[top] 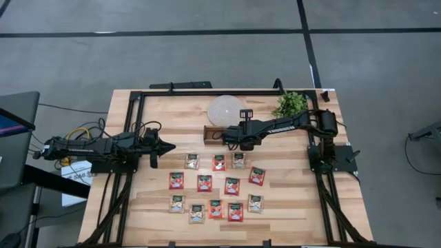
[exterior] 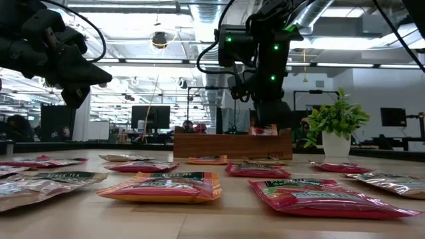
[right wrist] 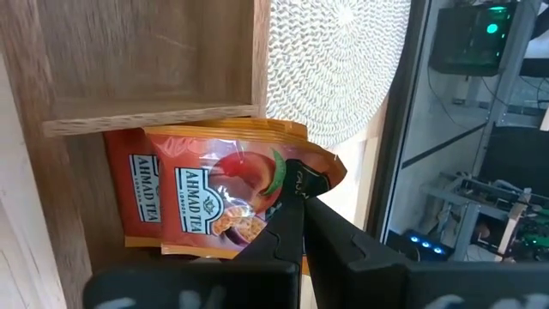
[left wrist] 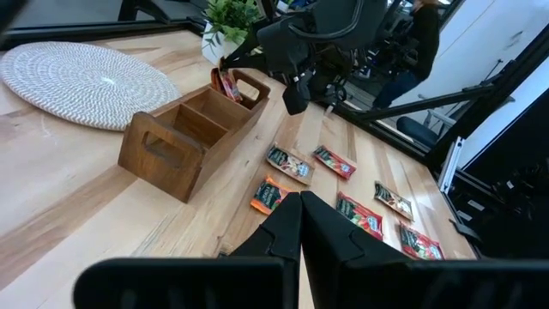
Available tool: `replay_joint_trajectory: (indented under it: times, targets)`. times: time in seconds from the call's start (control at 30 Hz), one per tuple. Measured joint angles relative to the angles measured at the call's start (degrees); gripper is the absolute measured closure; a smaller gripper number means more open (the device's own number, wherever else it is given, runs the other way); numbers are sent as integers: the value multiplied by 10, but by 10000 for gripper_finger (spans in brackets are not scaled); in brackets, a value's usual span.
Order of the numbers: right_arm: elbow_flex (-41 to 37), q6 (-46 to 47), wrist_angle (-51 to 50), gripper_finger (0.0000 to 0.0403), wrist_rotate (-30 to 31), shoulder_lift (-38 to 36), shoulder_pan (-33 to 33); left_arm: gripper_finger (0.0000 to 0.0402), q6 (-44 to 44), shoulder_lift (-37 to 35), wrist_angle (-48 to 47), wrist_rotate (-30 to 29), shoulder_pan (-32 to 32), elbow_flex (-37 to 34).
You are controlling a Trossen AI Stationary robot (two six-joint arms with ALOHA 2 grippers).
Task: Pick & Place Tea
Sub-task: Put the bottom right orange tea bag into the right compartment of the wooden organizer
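A wooden tray (top: 209, 135) with three compartments sits just past the centre of the surface (top: 275, 213). Touching it at 12 o'clock lies a round woven mat (top: 225, 109). A potted plant (top: 291, 104) stands at 2 o'clock.

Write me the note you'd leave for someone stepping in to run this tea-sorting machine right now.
Right tool: shut, over the wooden tray's end compartment nearest the potted plant, nipping the top edge of an orange-red sachet standing in it.
Left tool: shut, empty, waiting above the table's left side.
Done: at least two sachets stand in that end compartment; the other two compartments look empty in the left wrist view.
Left: twelve loose sachets lie flat in rows in front of the tray. Release the one in the tray, then fetch the next.
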Motion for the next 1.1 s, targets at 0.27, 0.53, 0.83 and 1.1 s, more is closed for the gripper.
replay_joint_trajectory:
  times: [0.27,0.53,0.83,1.1]
  targets:
    - [0,0,-2,403,0,0,-1,401,0,0,-2,0,0,0]
    - [0,-1,-3,403,-1,0,-1,401,0,0,-3,-1,0,0]
    - [0,-21,-5,344,0,0,-1,401,0,0,-3,-1,0,0]
    - [0,-21,-5,302,17,0,-1,401,0,0,-3,-1,0,0]
